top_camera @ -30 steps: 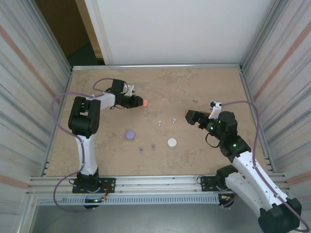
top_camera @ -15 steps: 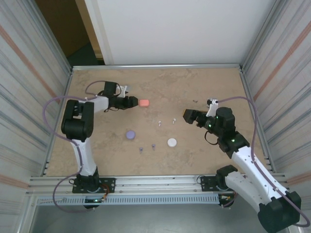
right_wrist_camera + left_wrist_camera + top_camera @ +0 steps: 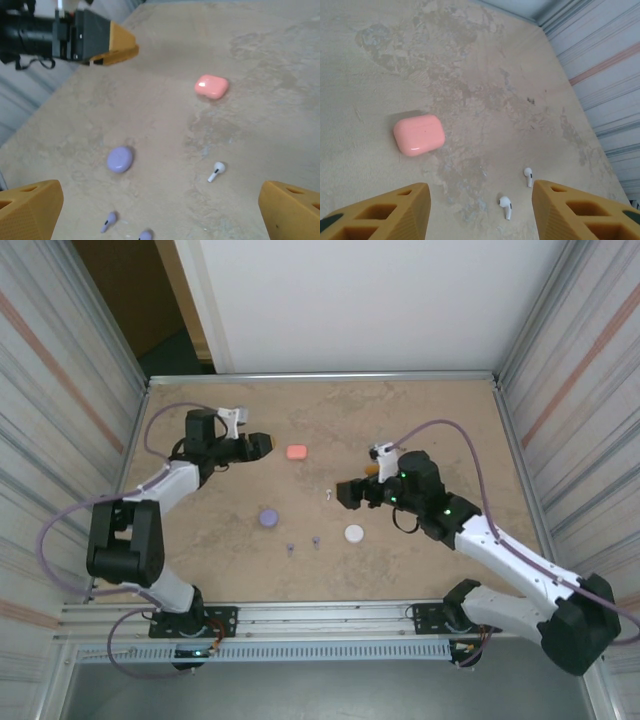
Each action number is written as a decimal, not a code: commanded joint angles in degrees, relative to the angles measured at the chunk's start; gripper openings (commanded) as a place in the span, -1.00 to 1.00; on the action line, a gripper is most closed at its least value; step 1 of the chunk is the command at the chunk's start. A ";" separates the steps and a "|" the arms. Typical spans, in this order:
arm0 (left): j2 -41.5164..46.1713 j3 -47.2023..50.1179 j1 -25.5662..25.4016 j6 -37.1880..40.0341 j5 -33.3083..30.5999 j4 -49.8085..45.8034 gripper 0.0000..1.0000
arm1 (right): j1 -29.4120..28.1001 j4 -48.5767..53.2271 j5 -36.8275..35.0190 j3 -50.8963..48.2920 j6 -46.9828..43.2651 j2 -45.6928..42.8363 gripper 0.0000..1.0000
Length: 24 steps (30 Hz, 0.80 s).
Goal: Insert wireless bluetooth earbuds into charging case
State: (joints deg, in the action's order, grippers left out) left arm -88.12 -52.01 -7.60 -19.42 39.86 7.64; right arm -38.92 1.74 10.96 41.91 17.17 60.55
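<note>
A closed pink charging case [image 3: 419, 134] lies flat on the table, just ahead of my left gripper [image 3: 480, 215], which is open with nothing between its fingers. In the top view this gripper [image 3: 266, 445] sits a little left of the pink case [image 3: 297, 452]. Two white earbuds [image 3: 505, 205] [image 3: 528, 175] lie on the table beyond it. My right gripper [image 3: 160, 215] is wide open above the table's middle [image 3: 357, 483], near one white earbud [image 3: 217, 170]. A purple case [image 3: 120, 159] and two purple earbuds [image 3: 109, 220] [image 3: 145, 234] lie below it.
A round white case [image 3: 354, 533] rests right of the purple earbuds [image 3: 315, 540]. Ribbed metal walls [image 3: 70, 410] close in both sides, and a rail [image 3: 300, 618] runs along the near edge. The left arm's gripper [image 3: 117, 45] reaches in at the far left.
My left gripper let go of the pink case and drew back to the left, its jaws opening. The right arm swung left toward the table's middle, over the white earbuds.
</note>
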 commanded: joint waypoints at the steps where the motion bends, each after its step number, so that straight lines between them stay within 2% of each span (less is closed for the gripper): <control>1: 6.36 3.44 0.31 -0.08 -2.25 2.08 0.14 | -3.75 -0.59 -1.61 3.22 -11.31 3.81 0.98; 9: 19.02 11.93 0.39 0.82 -9.28 0.65 0.27 | -10.70 -5.33 4.24 6.04 -27.93 14.61 0.98; 18: 27.50 19.24 0.39 0.57 -22.00 -3.39 0.43 | -12.50 -12.48 4.84 10.31 -36.85 29.12 0.98; 24: 30.49 21.92 0.74 0.21 -27.19 -5.89 0.58 | -12.83 -14.76 3.68 13.90 -40.11 38.46 0.98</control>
State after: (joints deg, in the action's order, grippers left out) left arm -59.57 -31.03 -7.44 -19.22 17.50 3.62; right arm -51.11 -10.52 14.96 53.41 -19.07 96.38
